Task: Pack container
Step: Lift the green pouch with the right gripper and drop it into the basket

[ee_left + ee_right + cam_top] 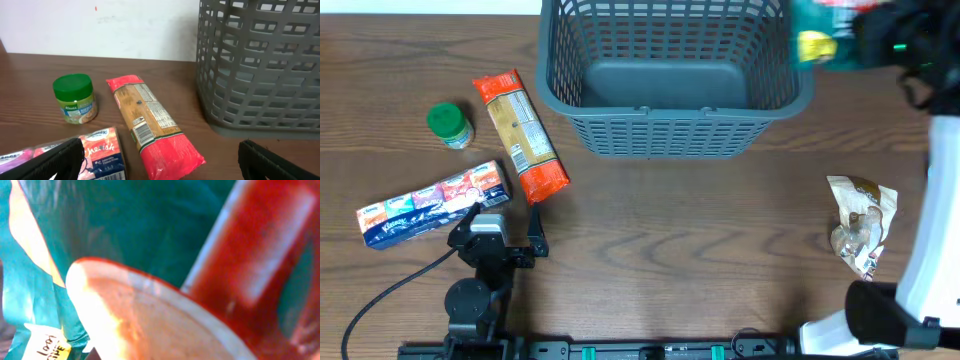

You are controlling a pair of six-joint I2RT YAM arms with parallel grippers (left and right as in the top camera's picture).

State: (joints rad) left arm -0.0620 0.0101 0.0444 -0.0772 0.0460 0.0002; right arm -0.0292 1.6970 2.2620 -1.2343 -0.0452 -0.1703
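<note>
The container [670, 135], a grey-blue slotted basket, stands at the back middle of the table, and no items show on its floor. It also shows in the left wrist view [260, 70]. My right gripper [868, 42] is shut on a teal and red packet [823, 35] and holds it in the air by the container's right rim. The packet fills the right wrist view [125, 225] and hides the fingers. My left gripper [505, 225] is open and empty near the front left, its fingers [165, 167] on either side of the pasta packet's near end.
A red pasta packet [520, 135] [150, 125], a green-lidded jar [450, 125] [75, 97] and a tissue pack [430, 203] [100, 155] lie left of the container. A crumpled clear bag [861, 225] lies at the right.
</note>
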